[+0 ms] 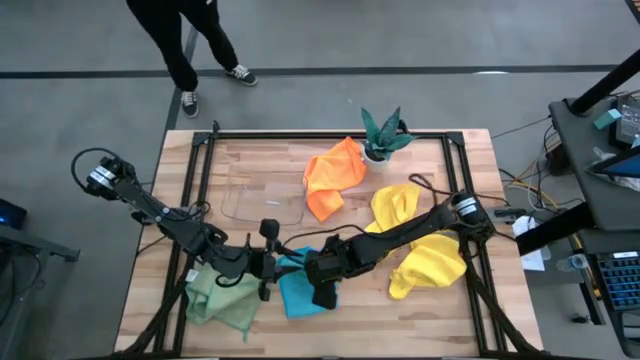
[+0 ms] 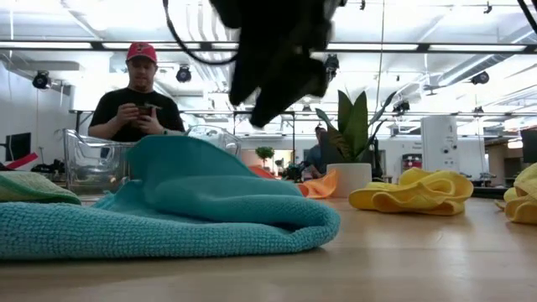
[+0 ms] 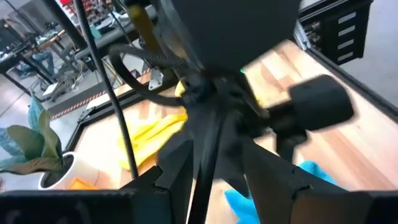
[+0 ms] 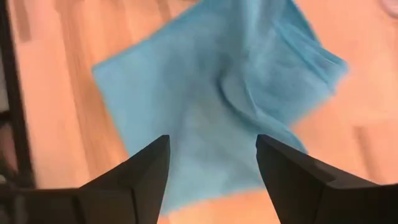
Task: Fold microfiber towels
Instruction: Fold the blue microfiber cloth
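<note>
The blue towel (image 1: 297, 288) sits low and centre in the high view, bunched on the wooden table (image 1: 520, 320), and it fills the right wrist view as a rumpled square with a raised fold across it. In the low view it spreads across the left foreground, humped in the middle. Right above it hangs the right gripper (image 4: 211, 168), fingers spread apart with nothing between them, the cloth lying free below. The left gripper (image 1: 266, 268) is just beside the towel's left edge in the high view, close against the right arm's wrist; whether its fingers are parted or pinched I cannot tell, and the left wrist view shows mostly the other arm's dark body.

Lower left in the high view, the pale green towel (image 1: 222, 297) lies crumpled under the left arm. Up at centre, the orange towel (image 1: 332, 178) is heaped near the table's far edge. To the right, one yellow towel (image 1: 393, 206) lies mid-table and a second yellow towel (image 1: 432, 265) below it, partly under the right arm.

A clear plastic tray (image 1: 262, 196) sits left of the orange towel, and a potted plant (image 1: 382, 135) stands at the top edge. Beyond the table, a person (image 2: 136, 105) in a red cap stands holding something in both hands.
</note>
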`<move>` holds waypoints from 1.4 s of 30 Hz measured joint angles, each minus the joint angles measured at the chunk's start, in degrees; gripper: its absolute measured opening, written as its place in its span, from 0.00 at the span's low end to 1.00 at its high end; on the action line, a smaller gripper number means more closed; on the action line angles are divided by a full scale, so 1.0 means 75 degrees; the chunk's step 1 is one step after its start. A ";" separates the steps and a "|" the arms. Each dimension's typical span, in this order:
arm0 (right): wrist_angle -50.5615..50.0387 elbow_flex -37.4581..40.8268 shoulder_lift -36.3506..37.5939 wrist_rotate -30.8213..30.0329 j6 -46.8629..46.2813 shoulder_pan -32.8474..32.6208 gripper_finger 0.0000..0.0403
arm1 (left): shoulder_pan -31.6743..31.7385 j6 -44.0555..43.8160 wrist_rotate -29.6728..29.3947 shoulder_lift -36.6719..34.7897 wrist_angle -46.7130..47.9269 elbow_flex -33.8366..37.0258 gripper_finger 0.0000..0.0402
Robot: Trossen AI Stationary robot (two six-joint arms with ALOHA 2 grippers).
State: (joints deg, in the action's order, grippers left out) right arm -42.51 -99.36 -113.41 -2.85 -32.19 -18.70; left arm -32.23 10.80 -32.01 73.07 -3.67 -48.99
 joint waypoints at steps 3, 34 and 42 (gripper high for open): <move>-0.0938 0.0123 0.0443 -0.0800 0.0007 -0.0195 0.56 | -0.0003 -0.0177 -0.0032 0.0006 0.0004 0.0012 0.31; 0.7812 0.8776 0.6389 -0.1809 0.4177 -0.0723 0.52 | 0.2173 -0.4083 0.2555 0.4059 -0.0315 -0.1825 0.44; 0.8686 0.9648 0.6852 -0.1789 0.4063 -0.0734 0.52 | 0.2231 -0.4856 0.2369 0.5158 0.0856 -0.2478 0.45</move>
State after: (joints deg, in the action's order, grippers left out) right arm 22.63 -27.00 -62.02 -16.27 -1.72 -24.21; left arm -15.50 -25.62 -14.24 111.76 2.75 -67.57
